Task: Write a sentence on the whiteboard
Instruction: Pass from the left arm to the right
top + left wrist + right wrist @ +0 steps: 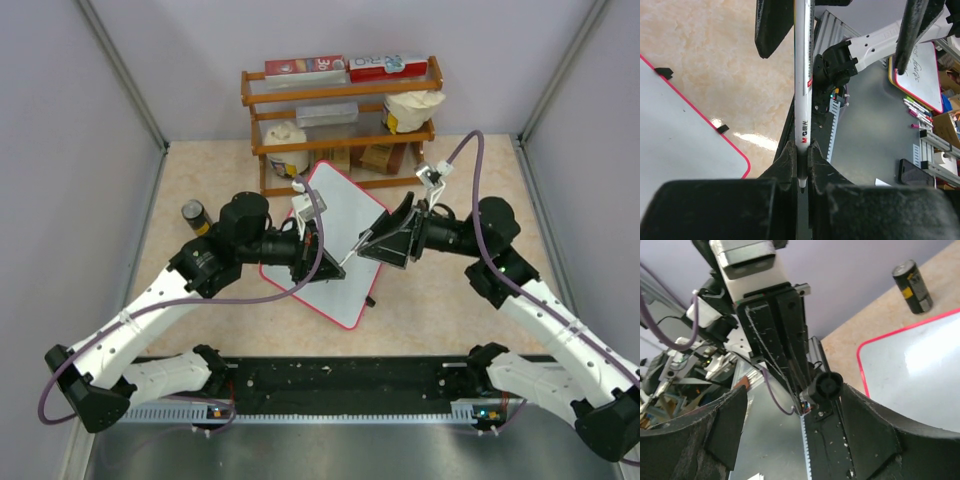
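Observation:
The whiteboard [345, 215], white with a thin red frame, lies tilted in the middle of the table. Its surface is blank where it shows, so no sentence is seen on it. It also shows in the left wrist view [680, 135], with two black tabs on its edge, and in the right wrist view [920, 370]. My left gripper [325, 262] [801, 152] is shut on a white marker [802, 75], tip end between the fingers. My right gripper [376, 238] [795, 390] is open, its fingers [870, 430] wide on either side of the marker's black far end [828, 385].
A wooden rack [340, 95] with boxes and bags stands behind the board. A black can with a yellow label [193, 215] [912, 285] stands at the left. Another written-on board [917, 70] and loose pens lie off the table.

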